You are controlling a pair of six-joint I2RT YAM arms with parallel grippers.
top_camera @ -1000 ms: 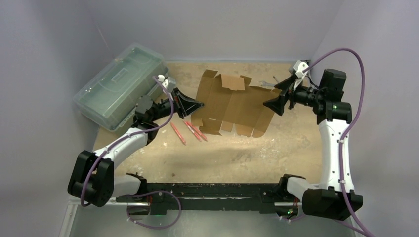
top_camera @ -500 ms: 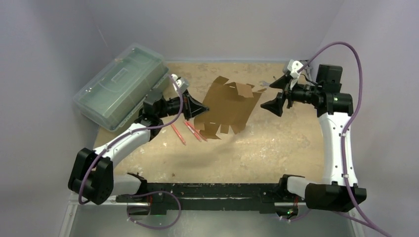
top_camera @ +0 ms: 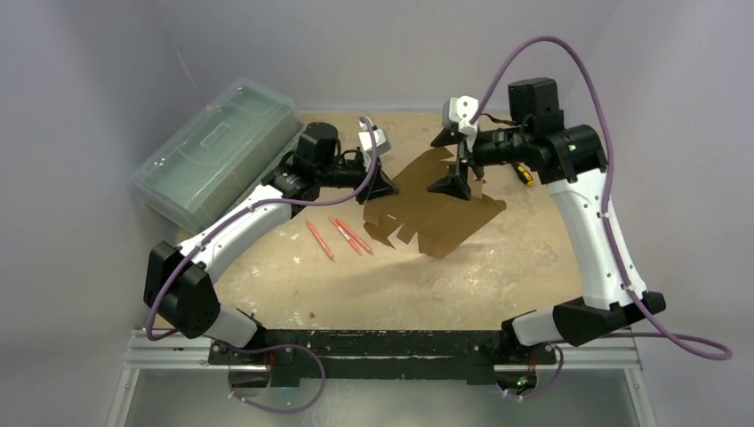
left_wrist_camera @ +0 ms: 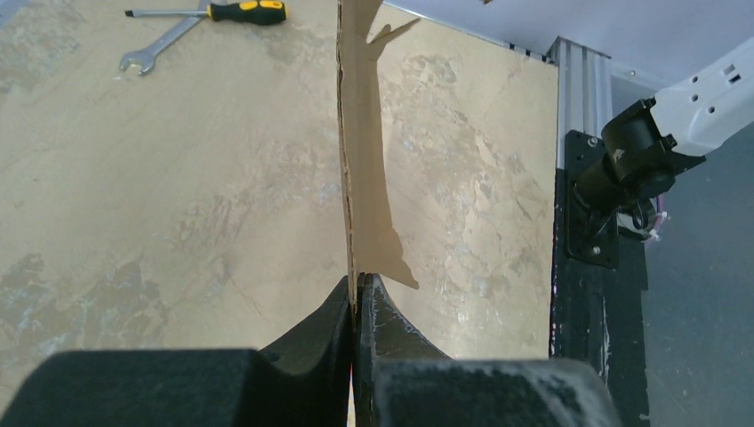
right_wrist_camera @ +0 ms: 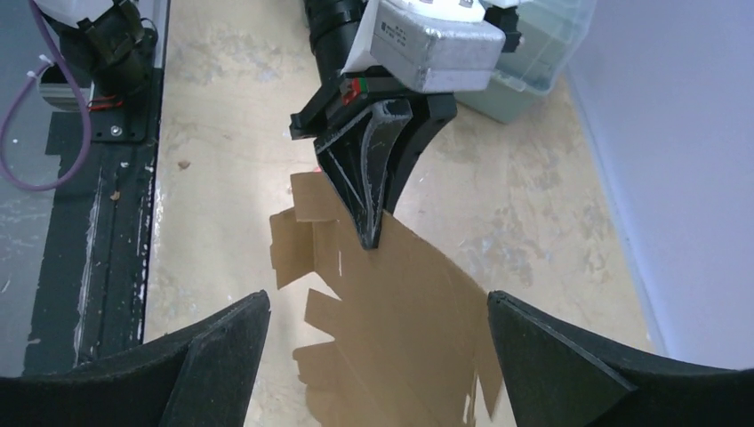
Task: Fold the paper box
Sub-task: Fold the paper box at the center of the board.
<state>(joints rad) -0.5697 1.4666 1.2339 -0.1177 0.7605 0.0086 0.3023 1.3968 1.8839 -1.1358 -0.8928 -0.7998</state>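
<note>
Top external view is showing the paper box as a flat, unfolded brown cardboard sheet, tilting over the middle of the bench, toward its far side. The left claw is clenching on the sheet's left edge, with the cardboard pinched between its two fingers. In the left wrist view that edge is rising upright out of the closed fingertips. The right claw is hanging released, its fingers spread wide, over the far part of the sheet and grasping nothing. In the right wrist view the cardboard is lying below, between its two fingers. A few thin red sticks are lying on the bench just beside the sheet's near left corner. A green plastic case is sitting at the far left. A screwdriver and a wrench are lying together on the bench, well apart from the left claw.
</note>
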